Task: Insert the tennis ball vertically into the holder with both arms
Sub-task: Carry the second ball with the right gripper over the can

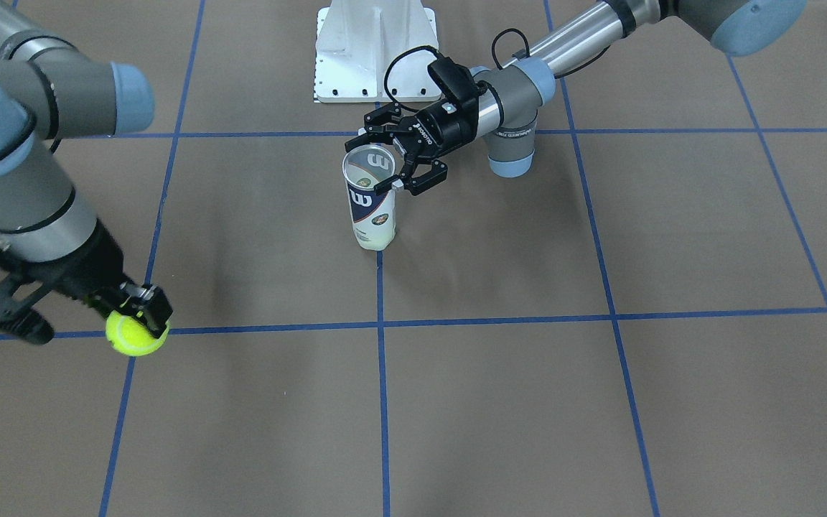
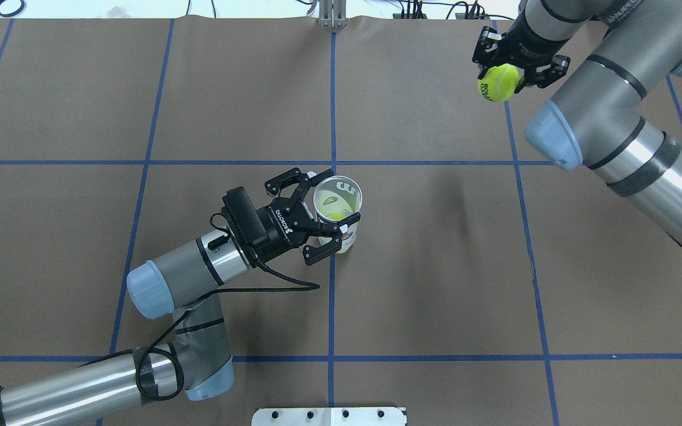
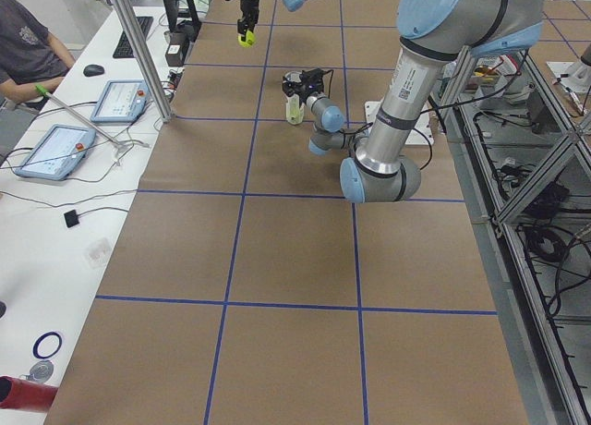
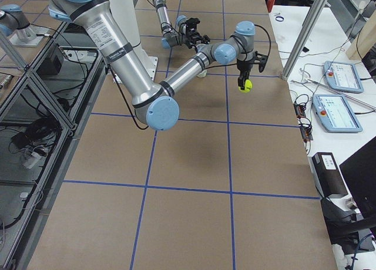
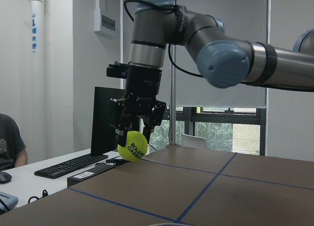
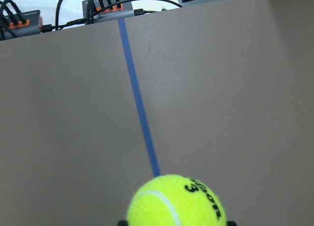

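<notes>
Yellow tennis ball [image 6: 175, 201] sits pinched in the right jaws, which point down at the brown worktop [image 1: 528, 402], well apart from the left jaws. Those are spread and straddle the top of the upright holder [image 1: 372, 215]: one finger [image 1: 424, 176] touches its wall, the other stands just clear.

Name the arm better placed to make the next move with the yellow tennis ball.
Right. The right gripper holds the yellow tennis ball clear of the table; the left gripper brackets the upright clear plastic can at its rim, likely steadying it.
</notes>
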### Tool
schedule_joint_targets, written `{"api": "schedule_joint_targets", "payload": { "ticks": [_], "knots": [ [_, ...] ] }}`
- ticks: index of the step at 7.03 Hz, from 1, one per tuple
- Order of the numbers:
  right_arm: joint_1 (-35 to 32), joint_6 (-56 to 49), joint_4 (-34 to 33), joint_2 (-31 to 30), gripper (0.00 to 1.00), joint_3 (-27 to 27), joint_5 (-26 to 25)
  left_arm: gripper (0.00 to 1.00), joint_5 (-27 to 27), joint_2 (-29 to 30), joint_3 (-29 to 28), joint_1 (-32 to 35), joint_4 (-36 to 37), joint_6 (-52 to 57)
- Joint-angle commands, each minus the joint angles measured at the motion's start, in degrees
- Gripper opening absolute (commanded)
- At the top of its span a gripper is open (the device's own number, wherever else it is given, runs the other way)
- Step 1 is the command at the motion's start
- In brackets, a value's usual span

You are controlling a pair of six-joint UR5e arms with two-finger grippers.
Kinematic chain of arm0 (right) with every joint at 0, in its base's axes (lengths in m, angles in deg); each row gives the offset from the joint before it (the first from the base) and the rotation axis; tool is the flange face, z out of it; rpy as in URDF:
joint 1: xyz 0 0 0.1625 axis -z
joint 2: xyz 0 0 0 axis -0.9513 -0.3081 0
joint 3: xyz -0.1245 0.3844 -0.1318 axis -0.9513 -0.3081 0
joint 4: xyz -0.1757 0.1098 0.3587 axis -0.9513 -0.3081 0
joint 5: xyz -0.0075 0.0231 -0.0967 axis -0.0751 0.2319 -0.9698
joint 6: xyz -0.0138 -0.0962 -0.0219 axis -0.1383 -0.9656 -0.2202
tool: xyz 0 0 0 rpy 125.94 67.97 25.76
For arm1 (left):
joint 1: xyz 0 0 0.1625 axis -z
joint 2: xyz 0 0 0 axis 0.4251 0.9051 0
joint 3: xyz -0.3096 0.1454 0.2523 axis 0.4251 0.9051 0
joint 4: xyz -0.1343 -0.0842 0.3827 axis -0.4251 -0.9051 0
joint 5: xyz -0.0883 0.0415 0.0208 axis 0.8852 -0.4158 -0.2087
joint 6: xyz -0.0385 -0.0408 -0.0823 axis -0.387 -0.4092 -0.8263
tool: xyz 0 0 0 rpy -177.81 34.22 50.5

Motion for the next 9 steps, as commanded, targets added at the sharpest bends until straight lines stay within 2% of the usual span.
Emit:
{"api": "schedule_joint_targets", "payload": {
  "ticks": [1, 2, 4, 6, 9],
  "knots": [
    [6.84, 15.43, -3.96, 2.85, 0.0, 9.52, 0.59, 0.87, 0.0, 0.07, -0.03, 0.0, 0.0, 0.0],
    [9.04, 18.96, -5.63, 6.97, 0.0, 9.54, 0.59, 0.87, 0.0, 0.25, -0.03, 0.0, 0.0, 0.0],
    [14.05, 22.93, -5.73, 11.21, 0.0, 9.72, -0.37, 0.87, -0.09, 0.25, -0.03, 0.0, 0.0, 0.0],
    [17.05, 23.65, -5.73, 12.28, 0.0, 9.63, -2.73, 0.87, -0.09, 0.42, -0.03, -0.09, 0.09, 0.0],
    [18.55, 23.74, -5.73, 11.76, 0.0, 9.98, -3.01, 0.87, -0.09, 0.51, -0.03, -0.09, 0.09, -0.09]
  ]
}}
